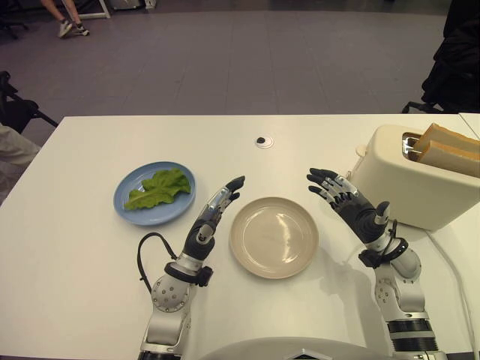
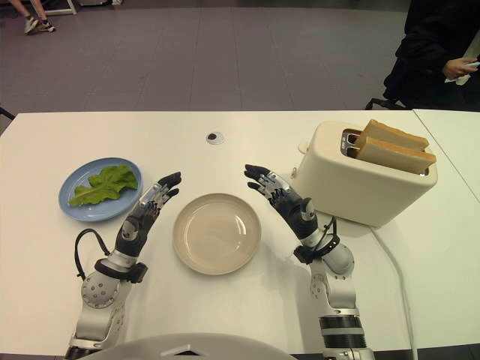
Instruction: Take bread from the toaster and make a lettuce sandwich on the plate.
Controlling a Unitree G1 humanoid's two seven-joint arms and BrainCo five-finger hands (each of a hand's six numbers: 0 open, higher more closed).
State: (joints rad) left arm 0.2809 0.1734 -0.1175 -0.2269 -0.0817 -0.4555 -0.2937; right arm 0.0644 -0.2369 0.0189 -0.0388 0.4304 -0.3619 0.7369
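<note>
Bread [image 1: 448, 148]: two slices stand tilted in the slots of the toaster [image 1: 405, 187], at my far right; I am not touching them.
Toaster: cream, on the white table [image 1: 90, 285] just right of my right hand, with its cord [image 1: 457, 277] trailing toward the near edge.
My right hand [image 1: 346, 204]: raised between the plate [image 1: 274, 237] and the toaster, palm turned inward. My fingers [image 1: 322, 180] are close together and only lightly bent. They grip nothing and are near the toaster's side but apart from it.
My left hand [image 1: 210, 221]: just left of the plate. My fingers [image 1: 231, 186] are stretched almost straight, close together and pointing forward, with nothing in them.
Plate: beige, flat on the table between my two hands.
Lettuce [image 1: 159, 187]: one green leaf on a blue plate [image 1: 124, 206], beyond my left hand and to its left.
</note>
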